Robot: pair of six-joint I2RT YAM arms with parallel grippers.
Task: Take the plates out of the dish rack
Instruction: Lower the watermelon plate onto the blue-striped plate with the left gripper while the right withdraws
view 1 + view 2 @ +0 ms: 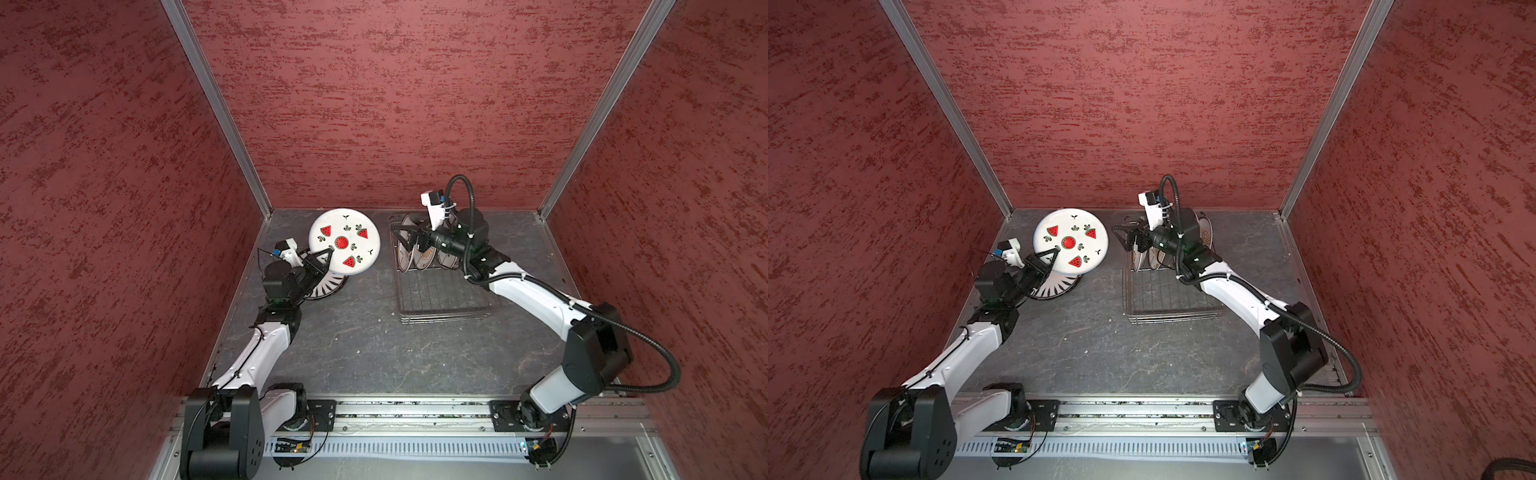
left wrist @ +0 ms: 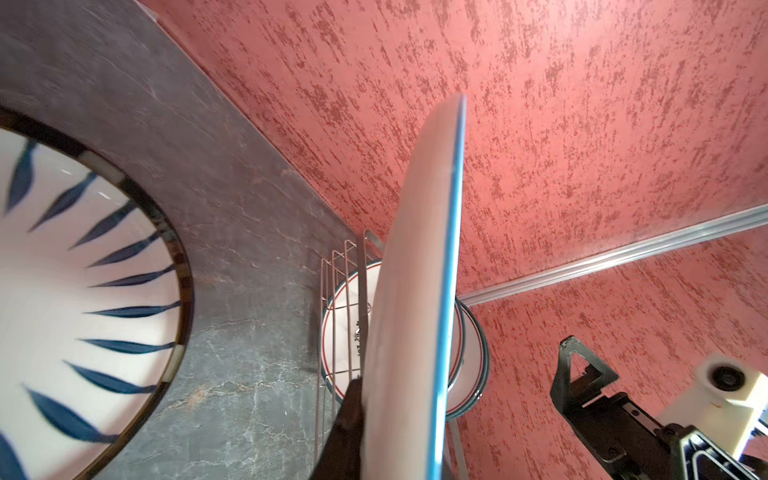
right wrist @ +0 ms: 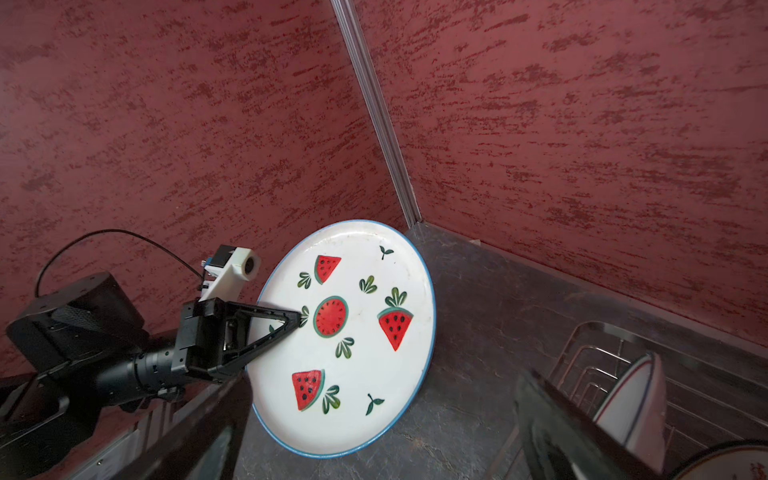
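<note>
lying on the dark grey table (image 1: 353, 353), the dish rack (image 1: 440, 299) sits at the right in both top views, its near part bare and a few plates (image 1: 419, 257) standing on edge at its far end. left of it and well apart, near the far left corner, the watermelon plate (image 1: 353, 232) is held tilted, partly over a striped plate (image 1: 328, 286) that rests flat on the table. the left gripper (image 1: 330, 251) is pinching the watermelon plate by its rim, and the right gripper (image 1: 400, 237) hovers at the plates in the rack with its jaws spread wide, holding nothing.
</note>
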